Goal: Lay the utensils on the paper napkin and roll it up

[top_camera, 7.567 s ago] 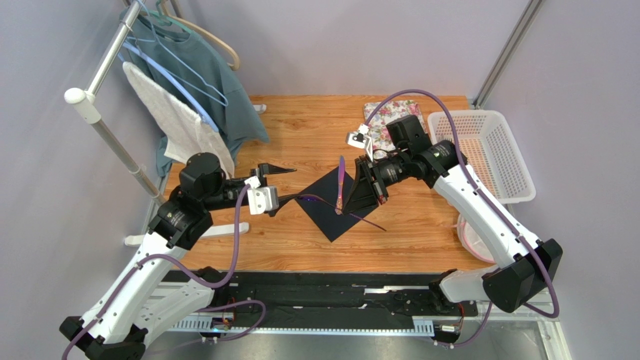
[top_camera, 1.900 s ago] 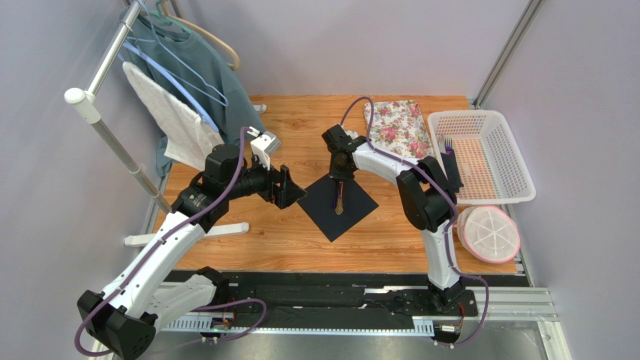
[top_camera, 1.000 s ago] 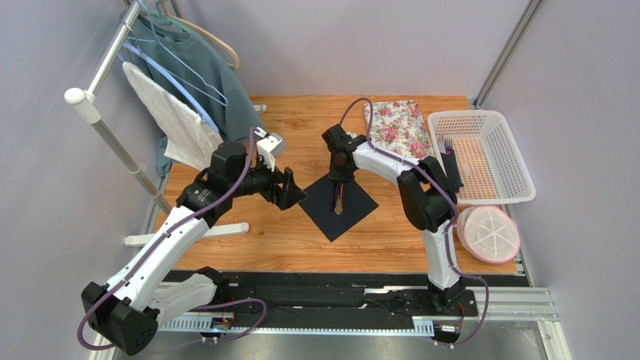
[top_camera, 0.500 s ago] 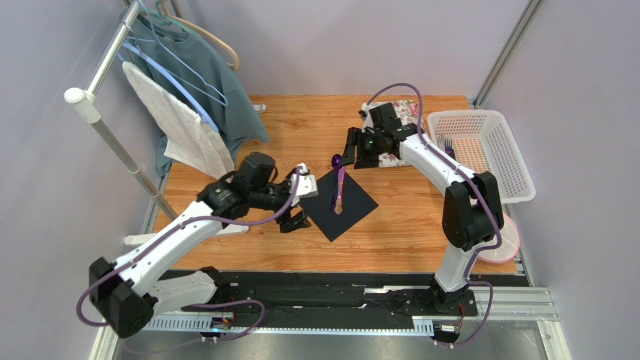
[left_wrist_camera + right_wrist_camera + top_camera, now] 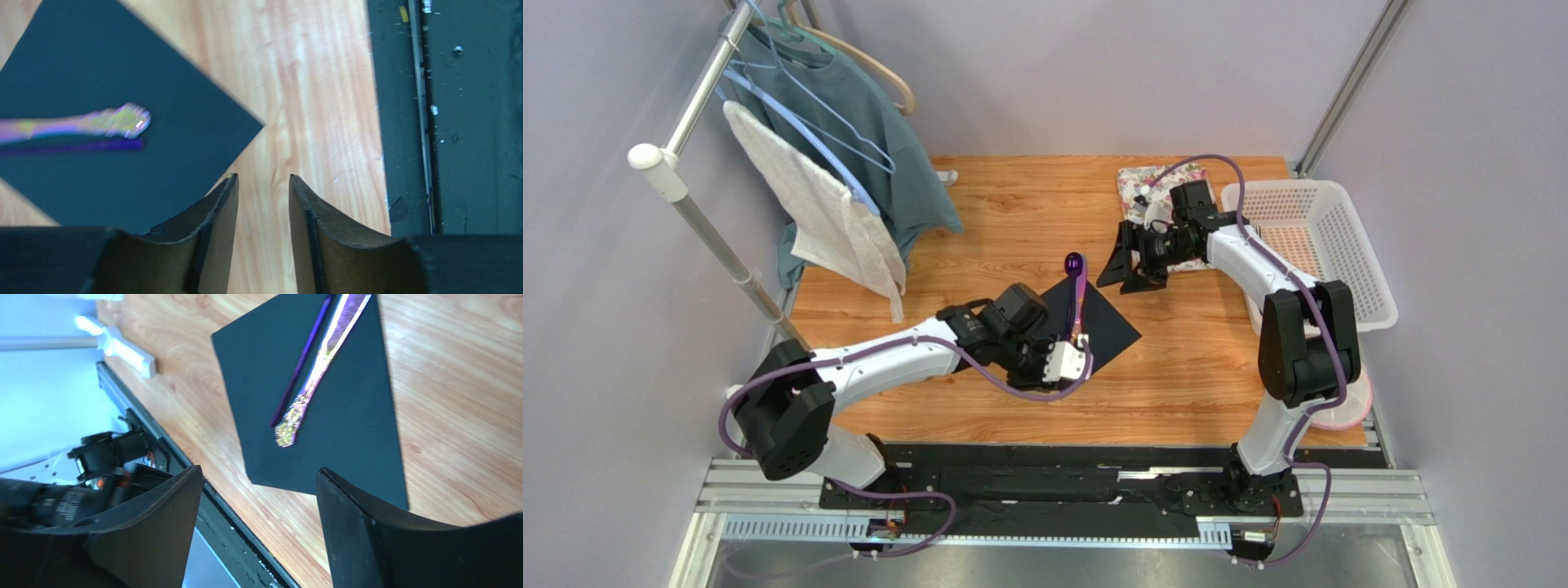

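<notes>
Thin matte black square paper napkin [image 5: 1104, 322] lies flat on the wooden table [image 5: 1014, 208], turned corner-on like a diamond. Two slim glossy purple metal utensils [image 5: 319, 361] lie side by side along its diagonal. One has an ornate iridescent handle [image 5: 92, 121]. The other is a plainer, darker purple strip [image 5: 80, 147] just beside it. The round spoon bowl [image 5: 1073, 261] overhangs the napkin's far corner, and the handle ends stop short of the near corner.

Left gripper [image 5: 1071, 364] sits at the napkin's near corner, beside the handle ends but apart from them. In the left wrist view its fingers [image 5: 222, 202] stand a narrow gap apart and grip nothing. The napkin's near corner points across just ahead of the fingertips. Whether they touch the sheet cannot be told.

Right gripper [image 5: 1128, 272] hangs past the napkin's far-right side, near the spoon bowl but clear of it. Its fingers [image 5: 344, 502] are spread wide and hold nothing.

Behind the right arm lies a floral-patterned mat [image 5: 1134, 184], partly covered. A white plastic basket [image 5: 1308, 186] is further right.
</notes>
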Available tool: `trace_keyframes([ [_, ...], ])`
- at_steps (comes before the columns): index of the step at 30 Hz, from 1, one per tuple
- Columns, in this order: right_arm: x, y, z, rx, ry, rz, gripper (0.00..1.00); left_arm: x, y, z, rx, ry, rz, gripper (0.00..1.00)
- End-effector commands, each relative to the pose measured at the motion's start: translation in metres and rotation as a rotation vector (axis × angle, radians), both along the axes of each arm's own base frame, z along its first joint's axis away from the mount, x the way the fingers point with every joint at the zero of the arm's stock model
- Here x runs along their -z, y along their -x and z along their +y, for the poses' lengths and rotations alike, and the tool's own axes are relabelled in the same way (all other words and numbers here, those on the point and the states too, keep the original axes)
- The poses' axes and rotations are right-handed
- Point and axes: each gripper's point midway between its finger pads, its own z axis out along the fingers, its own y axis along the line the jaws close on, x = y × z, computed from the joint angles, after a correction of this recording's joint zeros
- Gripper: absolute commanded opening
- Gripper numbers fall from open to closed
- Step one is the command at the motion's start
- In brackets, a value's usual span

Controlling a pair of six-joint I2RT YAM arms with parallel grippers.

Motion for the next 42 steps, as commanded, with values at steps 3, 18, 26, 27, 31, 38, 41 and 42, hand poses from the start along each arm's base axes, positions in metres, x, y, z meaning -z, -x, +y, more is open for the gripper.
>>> trace_keyframes([
  [3, -0.004, 0.007, 0.013, -0.077, -0.092, 0.01, 0.68, 0.007, -0.003, -0.033, 0.152, 0.056, -0.101, 0.35],
  [18, -0.001, 0.015, 0.013, -0.093, -0.12, 0.046, 0.66, 0.042, -0.013, -0.052, 0.158, -0.001, -0.085, 0.36],
  [26, -0.001, 0.014, 0.008, -0.081, -0.138, 0.062, 0.65, 0.057, -0.012, -0.052, 0.178, -0.038, -0.063, 0.35],
  [27, -0.001, 0.014, 0.007, -0.078, -0.142, 0.065, 0.65, 0.058, -0.012, -0.051, 0.181, -0.043, -0.061, 0.35],
  [31, -0.001, 0.012, 0.003, -0.067, -0.152, 0.074, 0.65, 0.062, -0.007, -0.048, 0.192, -0.054, -0.036, 0.34],
  [38, -0.001, 0.012, 0.001, -0.063, -0.162, 0.085, 0.65, 0.066, -0.002, -0.046, 0.201, -0.077, 0.0, 0.34],
  [41, -0.002, 0.012, 0.001, -0.064, -0.168, 0.085, 0.65, 0.061, -0.002, -0.047, 0.203, -0.07, 0.001, 0.44],
  [42, -0.002, 0.013, 0.0, -0.063, -0.169, 0.085, 0.65, 0.058, -0.002, -0.048, 0.203, -0.062, -0.001, 0.45],
])
